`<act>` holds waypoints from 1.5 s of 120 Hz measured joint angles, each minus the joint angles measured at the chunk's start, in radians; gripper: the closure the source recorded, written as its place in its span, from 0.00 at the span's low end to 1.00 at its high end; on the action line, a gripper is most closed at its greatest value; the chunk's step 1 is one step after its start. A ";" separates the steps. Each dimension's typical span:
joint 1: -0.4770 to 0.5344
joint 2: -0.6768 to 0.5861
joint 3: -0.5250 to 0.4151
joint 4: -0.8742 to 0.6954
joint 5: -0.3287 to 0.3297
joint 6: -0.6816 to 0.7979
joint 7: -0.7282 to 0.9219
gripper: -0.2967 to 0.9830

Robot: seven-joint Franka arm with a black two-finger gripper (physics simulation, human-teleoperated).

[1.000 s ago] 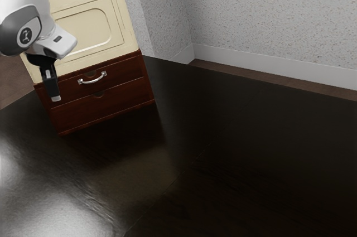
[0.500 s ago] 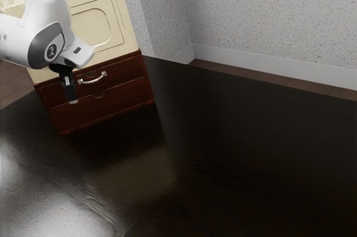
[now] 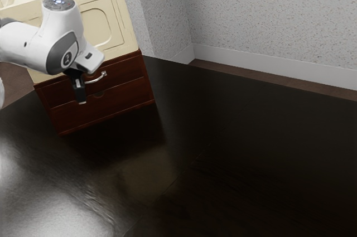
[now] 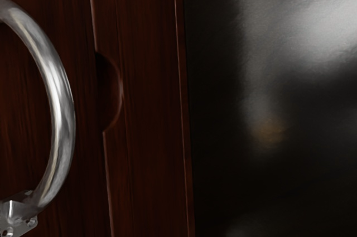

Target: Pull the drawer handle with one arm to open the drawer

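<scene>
Exterior view, from where I stand: a white arm (image 3: 28, 44) reaches in from the exterior view's left, its black gripper (image 3: 82, 102) pointing down in front of a chest at the far left of the dark, glossy surface (image 3: 223, 136). The chest has a cream upper part (image 3: 125, 25) over two reddish-brown drawers. Its curved metal handle (image 3: 95, 78) sits on the upper drawer (image 3: 127, 69), partly hidden behind the hand; that drawer looks shut, just above the lower drawer (image 3: 131, 91). I cannot tell how far apart the fingers stand, or whether they have hold of anything. Wrist view: close to the hand, the handle bows along the drawer front, a bracket (image 4: 17, 214) at its end, and beside it a rounded notch (image 4: 110, 92) marks the lower drawer's edge.
</scene>
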 joint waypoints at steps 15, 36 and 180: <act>0.013 0.035 -0.011 0.033 -0.011 0.013 0.002 0.23; 0.021 0.074 -0.032 0.057 -0.019 0.029 0.005 0.23; -0.003 -0.048 -0.056 -0.095 -0.052 0.035 0.021 0.23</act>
